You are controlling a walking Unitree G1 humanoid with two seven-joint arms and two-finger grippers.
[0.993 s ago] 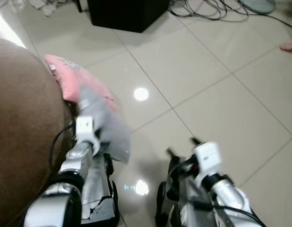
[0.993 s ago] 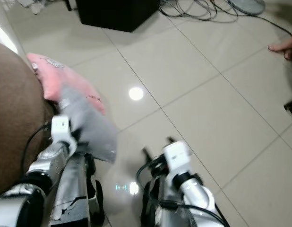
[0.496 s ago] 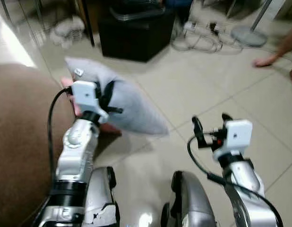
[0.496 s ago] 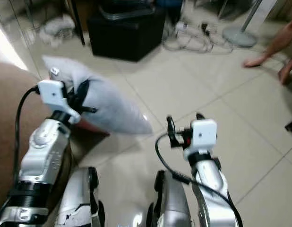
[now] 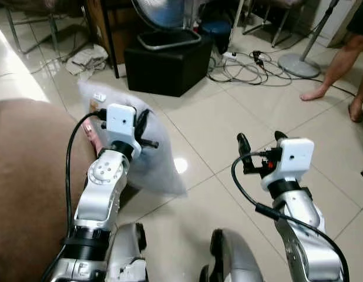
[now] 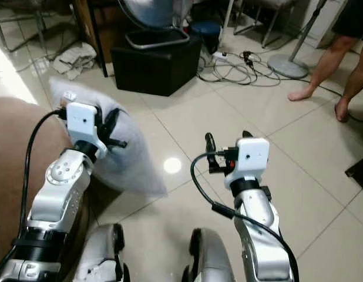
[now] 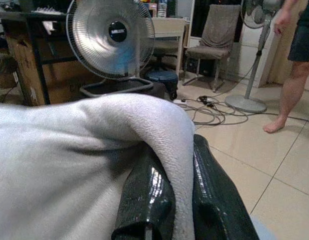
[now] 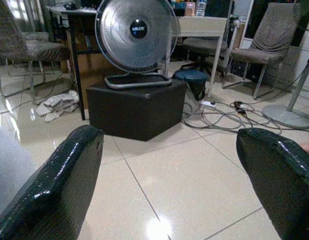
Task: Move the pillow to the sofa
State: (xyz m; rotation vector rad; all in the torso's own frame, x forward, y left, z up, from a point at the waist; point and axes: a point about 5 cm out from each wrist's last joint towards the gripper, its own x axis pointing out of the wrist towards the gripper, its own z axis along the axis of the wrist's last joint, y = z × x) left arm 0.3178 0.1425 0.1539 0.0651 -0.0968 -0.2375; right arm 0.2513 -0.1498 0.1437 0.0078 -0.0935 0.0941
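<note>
A grey pillow (image 5: 160, 170) hangs off the floor beside the brown sofa (image 5: 29, 188) on my left. My left gripper (image 5: 145, 130) is shut on a fold of the pillow near its upper edge; in the left wrist view the black fingers (image 7: 150, 192) pinch the grey fabric (image 7: 69, 165). A pink item (image 5: 91, 134) peeks out behind my left arm, against the sofa. My right gripper (image 5: 261, 138) is held up over the tiles at the right, open, with nothing between its fingers (image 8: 64, 170).
A black box (image 5: 168, 59) with a fan (image 8: 137, 35) on it stands ahead. Cables (image 5: 252, 61) and a fan stand's base (image 5: 303, 63) lie beyond. A person's bare legs (image 5: 340, 61) are at the far right. A crumpled cloth (image 5: 87, 59) lies far left.
The camera has tipped up, showing more of the room. My left arm has lifted the grey pillow from the floor up beside the sofa. My right gripper has risen too.
</note>
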